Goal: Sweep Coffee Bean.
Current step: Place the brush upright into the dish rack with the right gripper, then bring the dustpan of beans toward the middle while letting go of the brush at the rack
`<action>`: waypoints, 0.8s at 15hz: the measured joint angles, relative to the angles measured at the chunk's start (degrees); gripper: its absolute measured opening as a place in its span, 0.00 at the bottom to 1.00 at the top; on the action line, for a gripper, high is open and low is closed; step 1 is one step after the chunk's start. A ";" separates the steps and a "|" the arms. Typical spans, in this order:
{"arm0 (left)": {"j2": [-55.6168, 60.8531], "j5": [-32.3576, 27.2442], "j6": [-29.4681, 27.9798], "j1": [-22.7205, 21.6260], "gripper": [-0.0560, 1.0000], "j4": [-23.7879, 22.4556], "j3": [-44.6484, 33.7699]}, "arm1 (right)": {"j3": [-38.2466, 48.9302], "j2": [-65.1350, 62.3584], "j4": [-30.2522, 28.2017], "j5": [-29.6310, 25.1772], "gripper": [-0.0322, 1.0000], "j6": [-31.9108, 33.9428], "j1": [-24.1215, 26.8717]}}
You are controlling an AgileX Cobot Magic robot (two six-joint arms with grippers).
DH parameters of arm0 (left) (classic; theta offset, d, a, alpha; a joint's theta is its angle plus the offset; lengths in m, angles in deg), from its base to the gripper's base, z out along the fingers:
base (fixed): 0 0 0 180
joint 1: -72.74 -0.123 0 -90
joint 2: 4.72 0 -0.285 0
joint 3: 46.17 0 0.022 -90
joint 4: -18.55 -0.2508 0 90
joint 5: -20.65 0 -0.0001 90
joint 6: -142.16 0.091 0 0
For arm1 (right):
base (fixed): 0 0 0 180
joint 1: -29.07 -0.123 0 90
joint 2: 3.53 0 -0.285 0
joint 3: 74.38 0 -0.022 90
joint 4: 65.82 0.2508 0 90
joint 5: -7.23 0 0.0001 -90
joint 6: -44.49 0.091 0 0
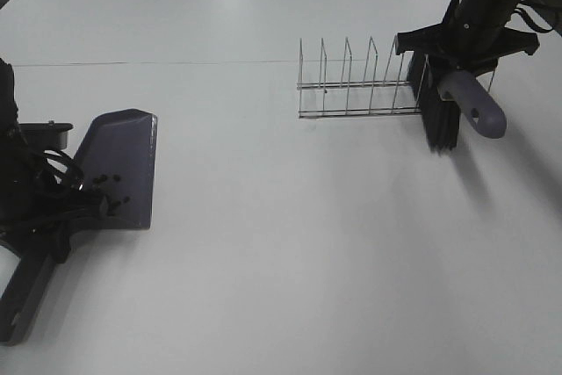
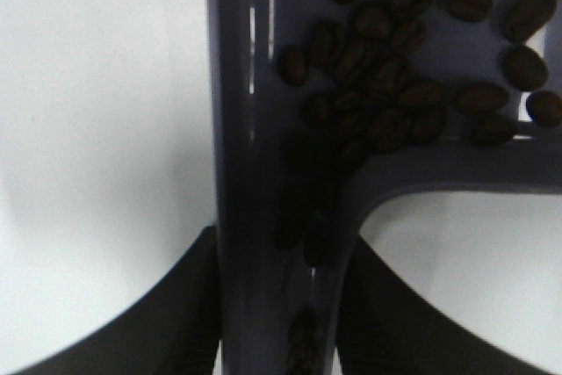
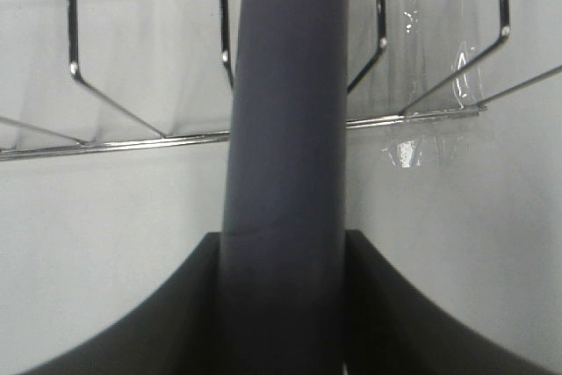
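- The left gripper had its jaws closed on the handle of the dustpan, with a dark finger on each side.
- The coffee beans lay inside the dustpan, heaped at the handle end, with a few down the handle's channel.
- The dustpan sat near the left edge of the table.
- The right gripper clamped the brush by its handle, bristles pointing down.
- The brush stood in the right part of the wire rack, toward the far right corner.
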 joint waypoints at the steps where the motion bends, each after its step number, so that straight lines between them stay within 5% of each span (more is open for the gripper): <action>1: 0.00 0.06 0.00 0.00 0.37 0.00 0.00 | 0.00 -0.11 0.00 -0.29 0.34 -0.17 0.00; 8: 0.00 1.03 0.06 0.00 0.37 0.06 0.00 | 0.00 -0.29 0.40 -1.55 0.36 -2.46 0.00; 12: 0.00 1.15 0.06 0.00 0.37 0.11 0.00 | 0.00 -0.92 0.69 -1.60 0.71 -4.70 0.00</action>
